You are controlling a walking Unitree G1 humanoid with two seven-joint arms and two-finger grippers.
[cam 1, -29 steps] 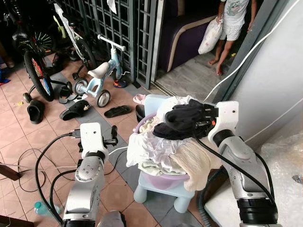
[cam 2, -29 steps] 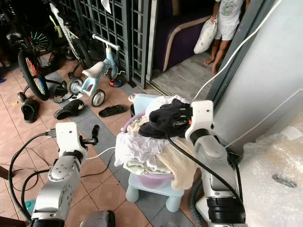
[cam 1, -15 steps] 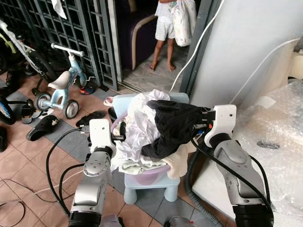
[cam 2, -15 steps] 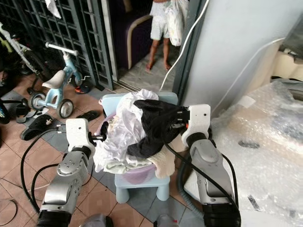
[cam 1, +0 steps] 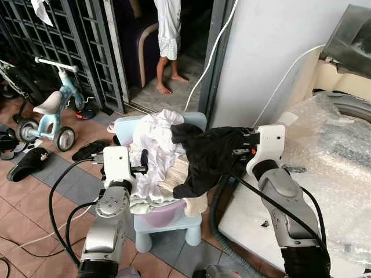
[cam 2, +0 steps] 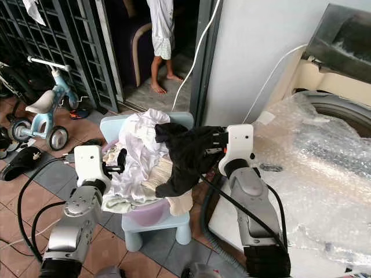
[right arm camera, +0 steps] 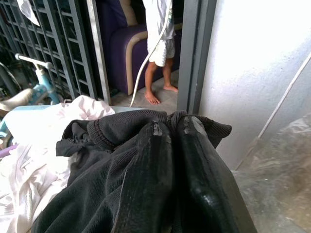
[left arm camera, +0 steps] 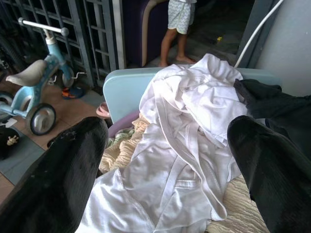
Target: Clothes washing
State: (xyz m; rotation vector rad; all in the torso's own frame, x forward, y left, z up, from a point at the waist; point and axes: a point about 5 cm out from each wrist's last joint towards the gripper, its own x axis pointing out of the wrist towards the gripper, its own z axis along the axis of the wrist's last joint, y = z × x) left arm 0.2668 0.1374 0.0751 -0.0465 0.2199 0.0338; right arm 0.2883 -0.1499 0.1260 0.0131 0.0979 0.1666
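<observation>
My right gripper pinches a black garment, fingers pressed together on the cloth, so it hangs lifted beside the laundry pile. The pile of white and cream clothes sits in a purple basin on a light blue stool. My left gripper hovers spread beside the pile's white clothes. A bubble-wrapped washing machine stands just right of the stool.

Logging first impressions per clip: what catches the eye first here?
The right gripper holds a black garment lifted off the laundry pile on a small blue chair. The left gripper hovers open beside the white clothes. A bubble-wrapped washing machine stands at the right.
</observation>
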